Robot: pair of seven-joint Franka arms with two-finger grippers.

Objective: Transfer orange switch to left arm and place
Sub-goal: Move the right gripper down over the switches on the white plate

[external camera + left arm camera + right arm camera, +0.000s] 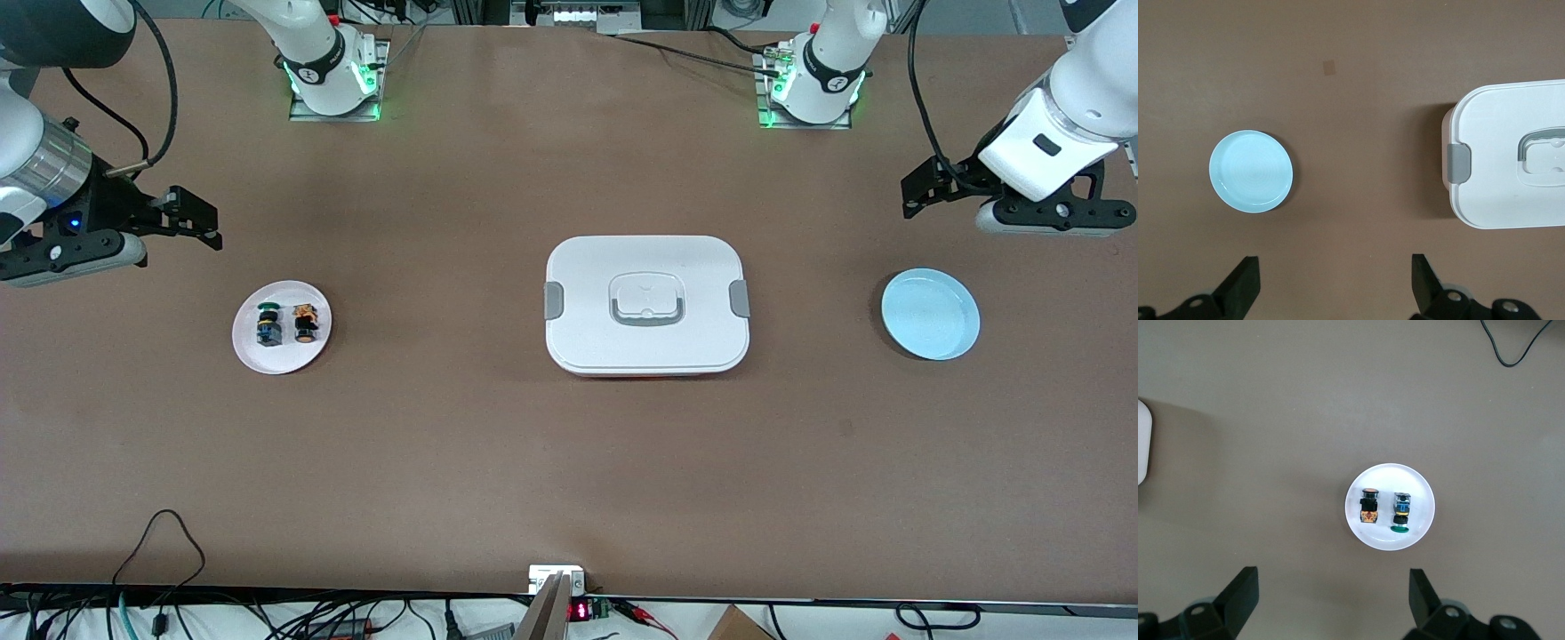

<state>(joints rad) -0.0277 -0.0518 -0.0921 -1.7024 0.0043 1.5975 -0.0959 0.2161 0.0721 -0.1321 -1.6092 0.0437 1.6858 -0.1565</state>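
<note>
The orange switch point(306, 323) lies on a small white plate point(281, 357) toward the right arm's end of the table, beside a green-capped switch point(268, 322). The right wrist view shows the orange switch point(1369, 506) on that plate point(1386, 480). My right gripper point(191, 218) is open and empty, up over the table beside the plate. The white box point(646, 304) stands mid-table with its lid on. My left gripper point(925, 187) is open and empty, over the table by a light-blue plate point(930, 313). The left wrist view shows the box point(1501, 167) and the left gripper point(1335, 283). The right gripper point(1331, 597) holds nothing.
The light-blue plate point(1251, 171) holds nothing. A black cable loop point(164, 533) lies near the table's front edge, where a small device point(556, 578) is also mounted. The arm bases stand along the edge farthest from the front camera.
</note>
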